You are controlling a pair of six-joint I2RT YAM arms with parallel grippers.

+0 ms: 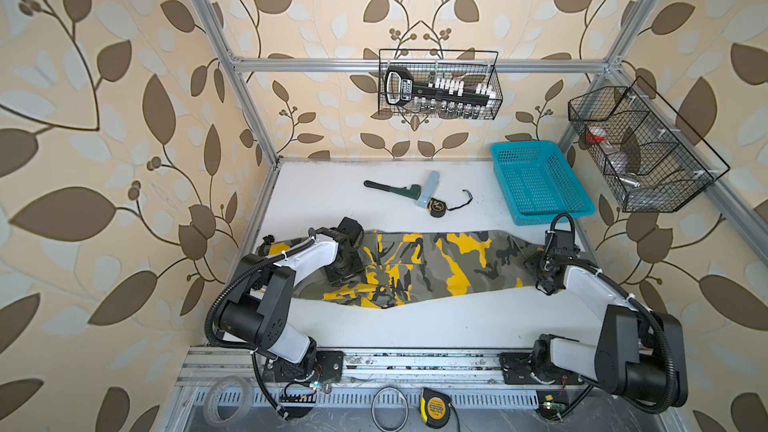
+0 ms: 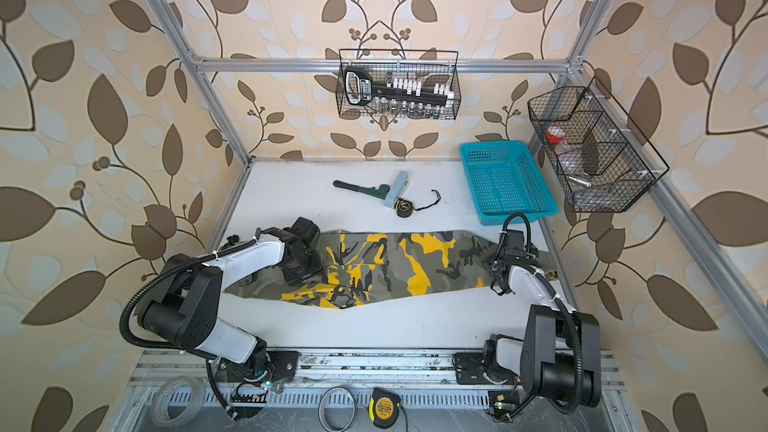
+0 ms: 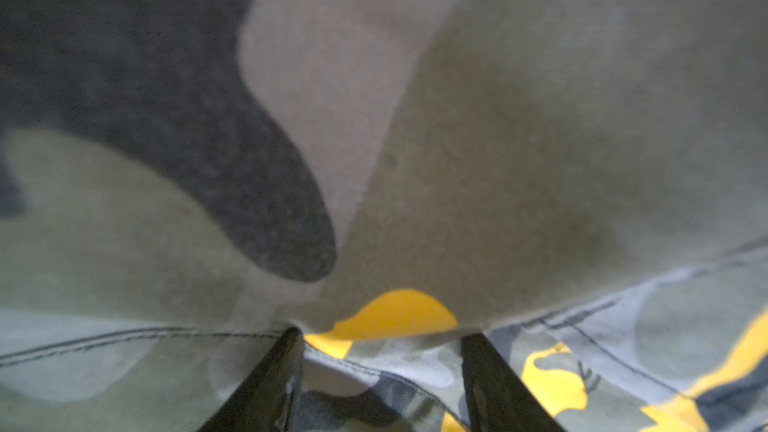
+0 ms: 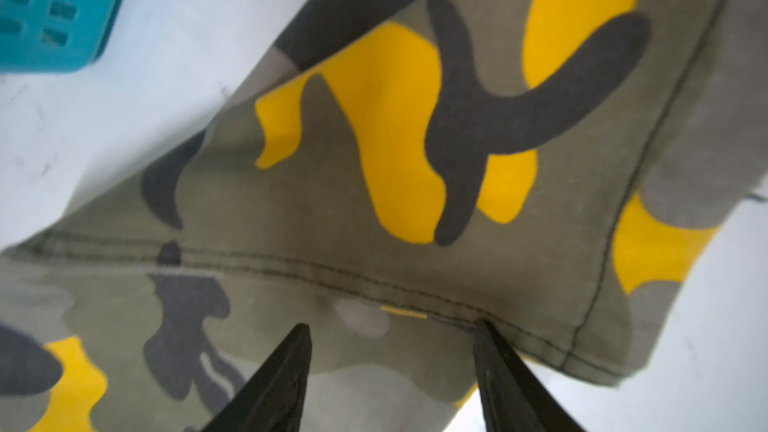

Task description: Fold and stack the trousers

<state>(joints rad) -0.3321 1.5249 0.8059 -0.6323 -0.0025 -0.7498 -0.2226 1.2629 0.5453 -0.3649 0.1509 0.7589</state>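
The camouflage trousers (image 1: 436, 268) (image 2: 407, 263) lie stretched left to right across the white table, olive-grey with black and yellow patches. My left gripper (image 1: 337, 280) (image 2: 297, 278) is pressed down on their left part. In the left wrist view its jaws (image 3: 380, 334) stand apart, with a seam of the cloth (image 3: 498, 139) between them and a fold bulging just past the tips. My right gripper (image 1: 545, 288) (image 2: 498, 284) rests on the right end. In the right wrist view it (image 4: 392, 326) stands open, tips on the cloth (image 4: 332, 209) by a stitched seam near the edge.
A turquoise basket (image 1: 521, 145) (image 2: 490, 144) (image 4: 50, 14) stands at the back right, just behind the right arm. A pipe wrench (image 1: 390, 191), a pale blue box (image 1: 429, 189) and a small tape measure (image 1: 436, 206) lie behind the trousers. Wire baskets (image 1: 440, 85) hang on the frame.
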